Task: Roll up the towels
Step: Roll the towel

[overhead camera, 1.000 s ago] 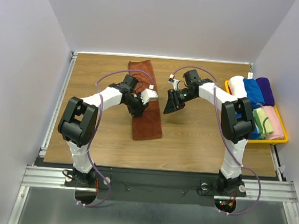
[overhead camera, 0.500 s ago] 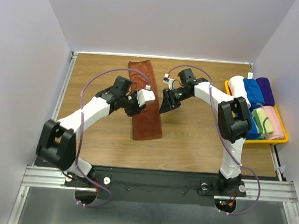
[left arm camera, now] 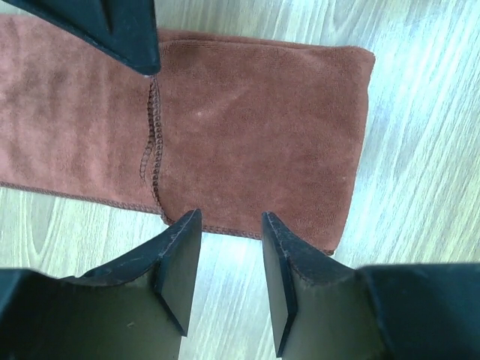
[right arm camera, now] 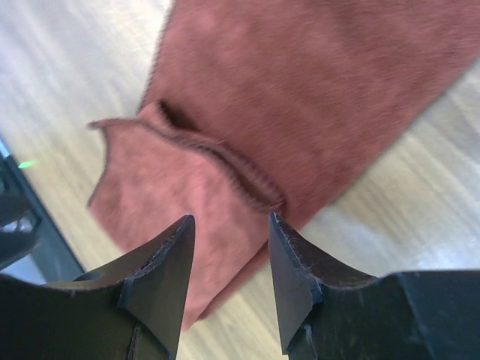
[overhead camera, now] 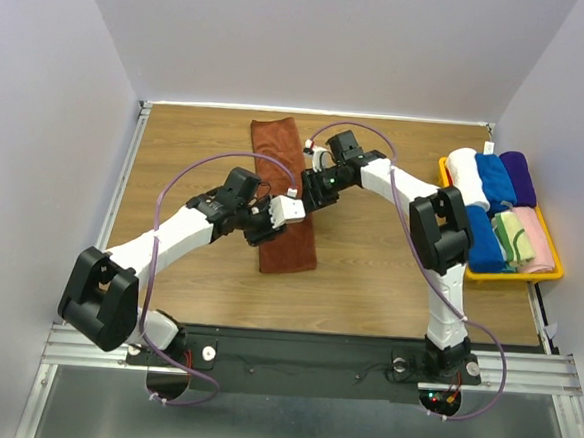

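Observation:
A rust-brown towel [overhead camera: 285, 204] lies flat on the wooden table, folded into a long strip running from far to near. My left gripper [overhead camera: 270, 220] hovers at its left edge near the middle. Its jaws are open, and between the fingertips [left arm camera: 231, 225] only wood and the hem of the brown towel [left arm camera: 247, 127] show. My right gripper [overhead camera: 317, 188] is at the strip's right edge, open, its fingertips [right arm camera: 229, 225] just above a raised fold of the towel [right arm camera: 225, 169]. A pale yellow-green towel [overhead camera: 512, 237] lies rolled in the tray.
A yellow tray [overhead camera: 547, 273] at the right table edge holds white [overhead camera: 464, 167], blue [overhead camera: 494, 179], purple [overhead camera: 520, 175] and pink [overhead camera: 537, 242] rolls. A black fingertip [left arm camera: 112, 26] reaches into the left wrist view's top left. White walls enclose the table.
The right gripper has moved left, from bare wood to the brown towel's right edge. The left arm has swung out and its gripper has risen higher above the strip. Both jaws have widened.

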Robot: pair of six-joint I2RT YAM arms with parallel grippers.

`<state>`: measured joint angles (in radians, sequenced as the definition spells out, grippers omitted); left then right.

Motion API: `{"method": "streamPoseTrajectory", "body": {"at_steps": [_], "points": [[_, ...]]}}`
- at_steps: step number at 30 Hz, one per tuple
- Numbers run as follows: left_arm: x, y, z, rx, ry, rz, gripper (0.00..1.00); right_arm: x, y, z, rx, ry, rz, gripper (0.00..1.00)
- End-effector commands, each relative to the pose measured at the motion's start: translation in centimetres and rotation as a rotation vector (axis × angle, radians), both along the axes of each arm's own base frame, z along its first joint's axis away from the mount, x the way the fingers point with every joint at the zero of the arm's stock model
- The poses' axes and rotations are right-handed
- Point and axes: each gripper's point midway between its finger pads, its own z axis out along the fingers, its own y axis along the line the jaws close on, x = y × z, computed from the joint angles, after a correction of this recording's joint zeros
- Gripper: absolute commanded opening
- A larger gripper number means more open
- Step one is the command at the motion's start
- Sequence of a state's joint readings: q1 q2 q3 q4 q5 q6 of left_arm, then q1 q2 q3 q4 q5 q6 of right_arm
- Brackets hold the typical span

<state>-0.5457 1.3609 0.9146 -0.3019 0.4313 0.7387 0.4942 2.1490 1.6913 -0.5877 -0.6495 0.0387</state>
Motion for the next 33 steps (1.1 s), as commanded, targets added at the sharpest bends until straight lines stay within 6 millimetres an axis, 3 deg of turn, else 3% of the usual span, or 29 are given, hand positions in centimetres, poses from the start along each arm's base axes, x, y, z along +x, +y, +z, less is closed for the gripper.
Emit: {"method": "streamPoseTrajectory", "body": {"at_steps": [1,5,9,12,18,22,28,30,33], "points": [[-0.7,-0.5,0.9,-0.032,-0.013,-0.059,0.50,2.1,0.5,-0.3,-0.020,-0.056,-0.037,0.50],[-3.1,-1.1,-0.8,0.017,-0.010,-0.149,0.51,2.0,0.3,-0.3,-0.028,-0.066,-0.037,0.47],[-6.2,-1.2,-4.2,0.129,-0.030,-0.246,0.52,0.7,0.8,3.0,0.048,-0.088,0.000,0.47],[-6.3,-1.5,-5.0,0.157,-0.079,-0.253,0.61,0.2,0.5,3.7,0.053,-0.098,0.003,0.47],[-4.7,-1.9,-6.1,0.213,-0.191,-0.214,0.61,-1.8,1.1,5.3,0.129,-0.076,0.072,0.46],[-4.0,-2.0,-6.8,0.236,-0.211,-0.216,0.59,-4.1,2.3,4.6,0.179,0.011,0.136,0.41],[-4.6,-1.4,-8.4,0.282,-0.186,-0.254,0.45,-6.1,2.5,0.6,0.135,0.096,0.165,0.36],[-4.9,-1.6,-8.3,0.271,-0.178,-0.266,0.44,-6.1,2.2,-0.2,0.114,0.101,0.160,0.35],[-5.8,-1.4,-8.4,0.268,-0.142,-0.291,0.52,-6.5,1.8,-0.9,0.099,0.109,0.160,0.34]]}}
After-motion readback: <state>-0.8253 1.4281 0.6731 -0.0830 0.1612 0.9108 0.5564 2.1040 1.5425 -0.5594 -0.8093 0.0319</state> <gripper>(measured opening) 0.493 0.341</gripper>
